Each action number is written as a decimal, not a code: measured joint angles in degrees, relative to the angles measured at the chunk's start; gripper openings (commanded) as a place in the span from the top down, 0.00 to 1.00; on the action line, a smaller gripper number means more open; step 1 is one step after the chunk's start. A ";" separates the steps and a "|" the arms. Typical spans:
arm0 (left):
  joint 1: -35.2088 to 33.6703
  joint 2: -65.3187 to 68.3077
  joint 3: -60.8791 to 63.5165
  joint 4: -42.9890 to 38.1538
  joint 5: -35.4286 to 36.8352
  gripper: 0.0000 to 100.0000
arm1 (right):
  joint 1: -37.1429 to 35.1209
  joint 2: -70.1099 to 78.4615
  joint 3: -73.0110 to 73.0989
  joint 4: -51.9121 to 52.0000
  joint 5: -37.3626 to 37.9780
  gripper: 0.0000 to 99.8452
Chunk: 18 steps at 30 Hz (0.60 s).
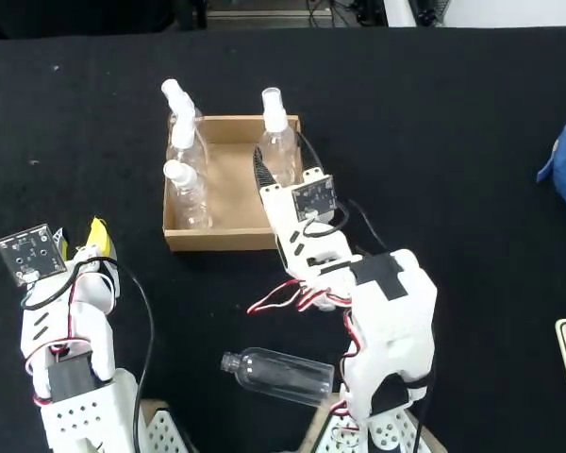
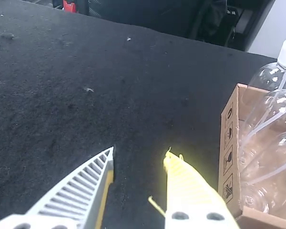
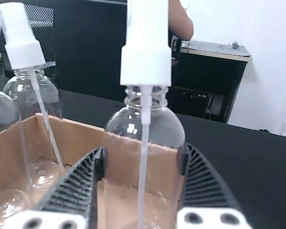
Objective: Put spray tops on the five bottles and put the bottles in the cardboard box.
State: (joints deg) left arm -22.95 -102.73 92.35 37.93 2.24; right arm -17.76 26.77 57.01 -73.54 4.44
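Hand (image 2: pixel 139 153), jaws apart, beside the cardboard box (image 2: pixel 229 143).

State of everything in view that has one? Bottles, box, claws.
Bottle between the right claw's jaws: upright in the box, spray top on.
Other bottles: upright in the box, spray tops on.
Loose bottle: lying on the table, no top.
Box: open.
Right claw: partly open, opening around the bottle.
Left claw: open, empty.
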 measured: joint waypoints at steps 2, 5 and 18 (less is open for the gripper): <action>0.00 0.00 0.00 0.00 0.00 0.97 | 0.00 0.00 0.00 0.53 0.00 0.86; 0.00 0.00 0.00 0.00 0.00 0.97 | 0.00 0.00 0.00 1.14 0.00 0.79; 0.00 0.00 0.00 0.00 0.00 0.97 | 0.00 1.32 -0.79 1.05 0.00 0.76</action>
State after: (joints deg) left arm -22.95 -102.73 92.35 37.93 2.24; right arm -17.76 28.09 56.22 -72.48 4.44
